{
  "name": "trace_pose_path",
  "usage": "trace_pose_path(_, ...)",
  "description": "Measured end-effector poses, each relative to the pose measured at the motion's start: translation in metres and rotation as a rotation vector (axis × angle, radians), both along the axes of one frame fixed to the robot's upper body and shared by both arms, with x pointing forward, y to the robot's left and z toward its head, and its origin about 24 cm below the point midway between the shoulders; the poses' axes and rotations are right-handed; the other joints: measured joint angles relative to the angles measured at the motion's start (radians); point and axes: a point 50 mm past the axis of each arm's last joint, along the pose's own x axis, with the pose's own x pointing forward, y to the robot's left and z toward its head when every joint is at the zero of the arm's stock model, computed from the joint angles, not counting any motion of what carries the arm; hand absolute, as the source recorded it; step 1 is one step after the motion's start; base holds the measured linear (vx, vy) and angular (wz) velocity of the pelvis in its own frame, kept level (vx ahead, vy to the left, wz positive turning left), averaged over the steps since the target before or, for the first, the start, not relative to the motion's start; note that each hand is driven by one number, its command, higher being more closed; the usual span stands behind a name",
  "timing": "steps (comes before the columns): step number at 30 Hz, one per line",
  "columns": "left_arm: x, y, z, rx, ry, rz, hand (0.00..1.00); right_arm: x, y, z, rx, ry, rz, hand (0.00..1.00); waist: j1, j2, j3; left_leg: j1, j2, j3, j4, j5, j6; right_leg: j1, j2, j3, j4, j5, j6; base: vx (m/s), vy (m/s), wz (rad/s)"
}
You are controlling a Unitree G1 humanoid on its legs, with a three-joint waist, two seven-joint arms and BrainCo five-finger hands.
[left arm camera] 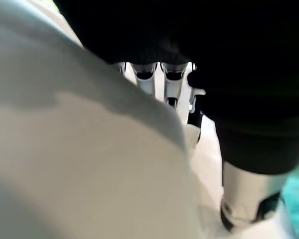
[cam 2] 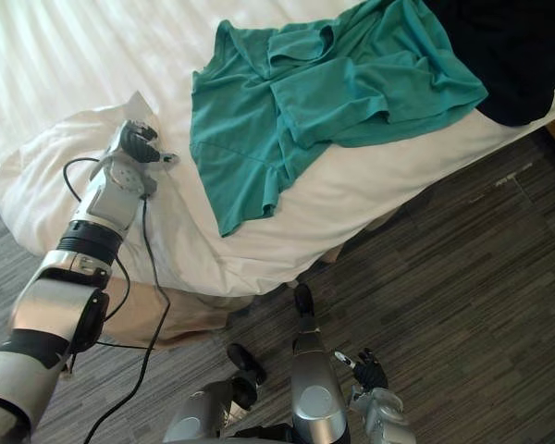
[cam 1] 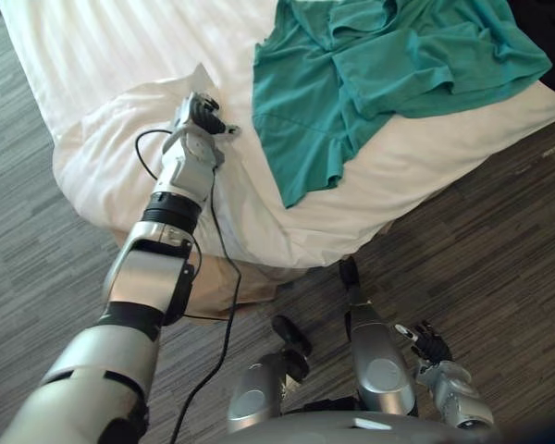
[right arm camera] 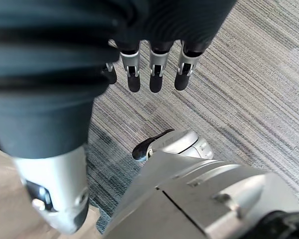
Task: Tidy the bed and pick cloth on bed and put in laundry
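Teal cloth (cam 1: 370,74) lies crumpled and spread across the white bed (cam 1: 92,46). Its folds bunch toward the far side, and 1 lower flap reaches down close to the mattress edge nearest the robot. At its far right it meets a black cloth (cam 2: 509,55) that also lies on the bed by that edge. The 2 touch, but which overlaps the other cannot be told.

The left hand (cam 1: 199,116) is stretched out over the bed's corner and rests on a raised mound of white bedding (cam 1: 111,139). It is just beside the teal cloth and does not touch it, with a narrow strip of bare sheet between them. In the left wrist view a rounded white fold (left arm camera: 89,164) rises right in front of the hand and covers its far end, so whether it is closed on the bedding or lying flat cannot be told. A sliver of teal shows at that view's edge.

The right hand (cam 1: 432,347) hangs low at the robot's right side above the grey striped floor (cam 1: 499,250), well apart from the bed. Its fingers (right arm camera: 157,74) are relaxed and nearly straight, holding nothing.

Below the mattress corner a tan bed base (cam 1: 231,282) shows under the overhanging sheet.
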Motion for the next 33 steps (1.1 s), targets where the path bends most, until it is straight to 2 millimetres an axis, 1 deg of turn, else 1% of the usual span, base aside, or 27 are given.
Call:
trace_pose_path(2,0.000,-0.001,0.000,-0.007,-0.003,-0.022,1.00,0.000,0.000,0.000,0.000,0.002,-0.001,0.00,0.009,0.000,0.000,0.000,0.001,-0.005,0.008,0.001,0.000,0.002,-0.004,-0.002,0.014,-0.011,0.004,0.00,-0.019,0.19)
trace_pose_path(4,0.000,-0.002,-0.004,-0.024,-0.010,-0.044,1.00,-0.001,0.000,-0.001,-0.001,0.006,0.000,0.00,0.013,0.001,-0.002,0.007,0.002,-0.017,0.009,0.004,0.001,0.019,-0.010,-0.015,0.017,-0.019,0.007,-0.01,-0.026,0.25)
trace_pose_path(5,-0.001,-0.002,-0.009,-0.039,-0.013,-0.059,1.00,-0.002,0.000,-0.001,-0.003,0.010,0.001,0.00,0.018,0.001,-0.002,0.018,0.002,-0.022,0.008,0.004,0.001,0.035,-0.012,-0.021,0.018,-0.022,0.007,-0.01,-0.016,0.24)
trace_pose_path(7,-0.006,0.002,-0.022,-0.045,-0.014,-0.078,1.00,-0.005,0.000,-0.004,-0.002,0.027,0.000,0.00,0.016,0.003,-0.007,0.037,0.001,-0.044,0.008,0.004,0.001,0.065,-0.017,-0.039,0.019,-0.031,0.008,-0.01,-0.010,0.28)
trace_pose_path(9,-0.017,0.006,-0.042,-0.054,-0.019,-0.105,1.00,-0.016,0.001,-0.010,0.005,0.069,-0.017,0.00,0.017,0.010,-0.027,0.046,0.000,-0.085,0.006,0.009,0.006,0.097,-0.026,-0.072,0.016,-0.041,0.012,-0.01,-0.013,0.44)
trace_pose_path(10,-0.019,0.007,-0.046,-0.058,-0.018,-0.110,1.00,-0.018,0.001,-0.012,0.006,0.079,-0.021,0.00,0.018,0.010,-0.027,0.051,0.000,-0.095,0.005,0.010,0.006,0.106,-0.027,-0.078,0.015,-0.043,0.011,-0.01,-0.017,0.46)
trace_pose_path(11,-0.027,0.012,-0.058,-0.066,-0.005,-0.114,1.00,-0.023,0.001,-0.014,0.011,0.100,-0.043,0.00,0.020,0.013,-0.044,0.054,0.000,-0.109,0.003,0.017,0.007,0.117,-0.030,-0.093,0.014,-0.046,0.009,0.00,-0.017,0.35)
trace_pose_path(12,-0.036,0.021,-0.073,-0.063,0.021,-0.108,1.00,-0.030,-0.001,-0.017,0.014,0.122,-0.072,0.00,0.027,0.016,-0.073,0.062,-0.003,-0.125,-0.012,0.029,0.008,0.125,-0.030,-0.101,0.011,-0.048,0.008,0.00,-0.021,0.32)
trace_pose_path(13,-0.040,0.023,-0.078,-0.061,0.031,-0.105,1.00,-0.032,-0.002,-0.018,0.012,0.129,-0.080,0.00,0.033,0.019,-0.082,0.065,-0.004,-0.128,-0.019,0.032,0.007,0.128,-0.030,-0.105,0.009,-0.048,0.008,0.02,-0.026,0.26)
trace_pose_path(14,-0.049,0.027,-0.092,-0.071,0.058,-0.102,1.00,-0.042,-0.005,-0.020,0.008,0.153,-0.103,0.00,0.048,0.026,-0.108,0.071,-0.004,-0.141,-0.030,0.039,0.008,0.143,-0.030,-0.123,-0.002,-0.049,0.007,0.02,-0.029,0.38)
trace_pose_path(15,-0.061,0.031,-0.109,-0.096,0.084,-0.100,1.00,-0.049,-0.007,-0.023,0.007,0.186,-0.123,0.00,0.051,0.033,-0.133,0.073,-0.003,-0.169,-0.034,0.044,0.008,0.165,-0.029,-0.145,-0.016,-0.050,0.006,0.02,-0.036,0.42)
trace_pose_path(16,-0.066,0.032,-0.115,-0.102,0.095,-0.098,1.00,-0.051,-0.007,-0.024,0.007,0.196,-0.130,0.00,0.052,0.034,-0.139,0.076,-0.003,-0.179,-0.037,0.045,0.008,0.173,-0.028,-0.151,-0.020,-0.051,0.006,0.02,-0.037,0.41)
trace_pose_path(17,-0.078,0.036,-0.132,-0.106,0.139,-0.092,1.00,-0.056,-0.008,-0.026,0.006,0.217,-0.144,0.00,0.067,0.038,-0.152,0.094,-0.001,-0.187,-0.047,0.049,0.007,0.197,-0.027,-0.164,-0.030,-0.053,0.005,0.01,-0.025,0.22)
trace_pose_path(18,-0.085,0.037,-0.140,-0.109,0.160,-0.088,1.00,-0.058,-0.008,-0.026,0.005,0.228,-0.148,0.00,0.072,0.039,-0.160,0.098,0.000,-0.196,-0.048,0.049,0.007,0.206,-0.027,-0.172,-0.032,-0.056,0.004,0.01,-0.023,0.29)
trace_pose_path(19,-0.096,0.039,-0.155,-0.127,0.199,-0.082,0.00,-0.062,-0.008,-0.028,0.006,0.244,-0.152,0.00,0.078,0.041,-0.173,0.102,0.000,-0.213,-0.052,0.049,0.007,0.220,-0.027,-0.185,-0.039,-0.059,0.005,-0.01,-0.026,0.36)
trace_pose_path(20,-0.112,0.042,-0.174,-0.150,0.259,-0.075,0.00,-0.066,-0.007,-0.029,0.010,0.267,-0.159,0.00,0.089,0.043,-0.195,0.103,0.000,-0.233,-0.062,0.052,0.007,0.230,-0.025,-0.201,-0.044,-0.066,0.011,0.00,-0.033,0.35)
trace_pose_path(21,-0.119,0.042,-0.180,-0.159,0.280,-0.073,0.00,-0.067,-0.007,-0.030,0.011,0.275,-0.161,0.00,0.093,0.042,-0.204,0.103,0.000,-0.236,-0.064,0.053,0.007,0.231,-0.024,-0.204,-0.046,-0.067,0.011,0.01,-0.035,0.26)
trace_pose_path(23,-0.144,0.039,-0.209,-0.219,0.373,-0.059,0.00,-0.072,-0.007,-0.032,0.011,0.306,-0.169,0.00,0.114,0.036,-0.225,0.103,-0.001,-0.257,-0.067,0.054,0.008,0.250,-0.024,-0.225,-0.066,-0.069,0.016,0.03,-0.025,0.23)
trace_pose_path(24,-0.149,0.039,-0.215,-0.226,0.391,-0.055,0.00,-0.073,-0.007,-0.032,0.013,0.312,-0.170,0.00,0.115,0.034,-0.227,0.104,-0.001,-0.262,-0.067,0.054,0.008,0.256,-0.024,-0.230,-0.069,-0.069,0.016,0.03,-0.012,0.27)
trace_pose_path(25,-0.159,0.037,-0.224,-0.244,0.422,-0.046,0.00,-0.075,-0.006,-0.033,0.017,0.326,-0.170,0.00,0.122,0.028,-0.232,0.106,-0.001,-0.269,-0.067,0.055,0.008,0.263,-0.024,-0.237,-0.075,-0.068,0.015,0.05,-0.007,0.17)
trace_pose_path(26,-0.173,0.035,-0.238,-0.266,0.470,-0.029,0.00,-0.077,-0.006,-0.035,0.020,0.345,-0.172,0.00,0.131,0.017,-0.243,0.105,-0.001,-0.276,-0.068,0.055,0.008,0.265,-0.022,-0.241,-0.080,-0.066,0.013,0.06,-0.009,0.16)
trace_pose_path(28,-0.185,0.034,-0.249,-0.284,0.519,-0.005,0.00,-0.078,-0.003,-0.036,0.028,0.354,-0.171,0.00,0.132,0.007,-0.254,0.107,-0.001,-0.287,-0.070,0.055,0.008,0.275,-0.021,-0.252,-0.092,-0.065,0.014,0.06,-0.011,0.13)
trace_pose_path(29,-0.193,0.033,-0.257,-0.297,0.551,0.011,0.00,-0.081,-0.002,-0.037,0.035,0.368,-0.172,0.00,0.137,0.000,-0.268,0.110,-0.001,-0.289,-0.072,0.055,0.008,0.279,-0.019,-0.254,-0.099,-0.064,0.014,0.08,-0.009,0.06)
trace_pose_path(30,-0.200,0.031,-0.266,-0.312,0.592,0.031,0.00,-0.083,-0.001,-0.039,0.040,0.381,-0.173,0.00,0.149,-0.007,-0.278,0.121,-0.004,-0.288,-0.078,0.055,0.007,0.290,-0.015,-0.254,-0.104,-0.063,0.014,0.10,0.000,0.01)
trace_pose_path(31,-0.205,0.031,-0.272,-0.319,0.620,0.047,0.00,-0.084,-0.001,-0.039,0.043,0.386,-0.173,0.00,0.152,-0.010,-0.282,0.127,-0.004,-0.289,-0.080,0.055,0.007,0.299,-0.014,-0.256,-0.110,-0.063,0.014,0.08,0.003,-0.03)
trace_pose_path(32,-0.213,0.032,-0.281,-0.330,0.665,0.072,0.00,-0.084,0.000,-0.040,0.053,0.385,-0.175,0.00,0.154,-0.015,-0.291,0.135,-0.004,-0.289,-0.081,0.053,0.005,0.307,-0.011,-0.255,-0.116,-0.063,0.014,0.06,0.000,-0.01)
trace_pose_path(33,-0.226,0.032,-0.295,-0.344,0.737,0.110,0.00,-0.081,0.002,-0.040,0.064,0.380,-0.176,0.00,0.155,-0.019,-0.300,0.138,-0.004,-0.290,-0.081,0.052,0.004,0.313,-0.010,-0.256,-0.122,-0.063,0.014,0.04,-0.008,-0.02)
